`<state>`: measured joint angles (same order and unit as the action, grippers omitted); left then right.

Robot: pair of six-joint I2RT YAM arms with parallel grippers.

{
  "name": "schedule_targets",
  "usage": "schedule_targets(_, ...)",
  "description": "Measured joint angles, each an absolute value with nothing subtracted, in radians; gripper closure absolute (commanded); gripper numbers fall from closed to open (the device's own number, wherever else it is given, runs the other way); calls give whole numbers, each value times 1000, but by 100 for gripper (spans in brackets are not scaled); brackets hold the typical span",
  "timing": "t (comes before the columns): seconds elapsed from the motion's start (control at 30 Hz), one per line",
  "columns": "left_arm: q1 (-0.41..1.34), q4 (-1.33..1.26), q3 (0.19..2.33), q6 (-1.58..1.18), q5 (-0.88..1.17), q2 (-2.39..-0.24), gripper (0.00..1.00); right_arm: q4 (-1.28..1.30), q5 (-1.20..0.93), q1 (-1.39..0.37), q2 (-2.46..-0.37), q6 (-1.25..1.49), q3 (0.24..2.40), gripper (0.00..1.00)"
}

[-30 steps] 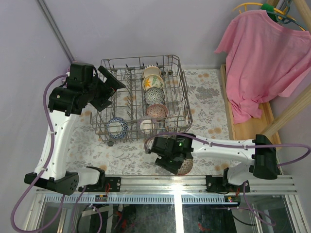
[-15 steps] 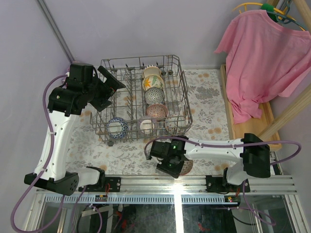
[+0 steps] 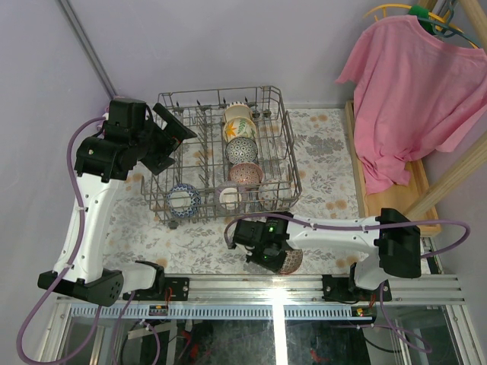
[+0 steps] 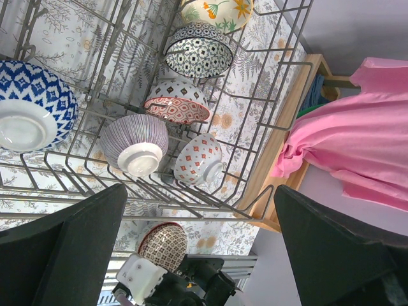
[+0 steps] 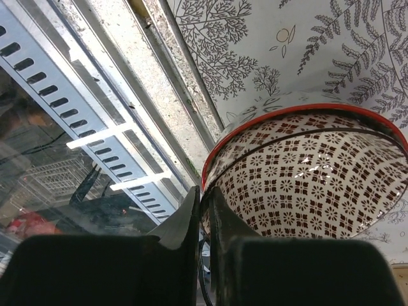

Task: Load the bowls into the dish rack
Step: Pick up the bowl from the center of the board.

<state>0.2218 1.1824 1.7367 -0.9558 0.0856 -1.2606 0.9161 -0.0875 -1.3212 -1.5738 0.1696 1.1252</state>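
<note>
Red-rimmed and printed all over with a brown lattice, one bowl (image 5: 306, 178) is sitting outside the dish rack (image 3: 288, 144), at the rack's 6 o'clock and near the front edge of the table (image 3: 327, 152). The right gripper (image 5: 201, 194) is pinching this bowl. Its two fingers are pressing together on the rim at the bowl's 9 o'clock in the wrist view, with the rim's edge running between them. Whether the bowl is resting on the fern-print cloth or hanging just above it cannot be told. A slotted metal rail (image 5: 83, 95) is running close beside it.

The left gripper (image 4: 199, 189) is hovering over the rack's 9 o'clock side, its jaws spread wide and gripping nothing.

Seven bowls are standing on edge among the rack's tines. In the overhead view, five are lining up along the 3 o'clock side, from 12 o'clock down to 6:
- a cream bowl
- a floral bowl (image 4: 217, 9)
- a dark lattice bowl (image 4: 197, 50)
- a red-pink bowl (image 4: 177, 102)
- a small red-diamond bowl (image 4: 199, 159)

Just beside the last one, toward 9 o'clock, a grey striped bowl (image 4: 134, 143) is leaning foot-outward. A blue bowl (image 4: 29, 108) is sitting farther along, near the 7 o'clock corner.

A pink shirt (image 3: 415, 91) is hanging at the rack's 2 o'clock, beyond the table's edge.
</note>
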Motion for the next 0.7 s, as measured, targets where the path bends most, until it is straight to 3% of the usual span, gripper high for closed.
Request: schedule_targets(0.7, 222, 1181, 1712, -957, 87, -1247, 0, 1018, -73, -1271, -1527, 229, 1340, 100)
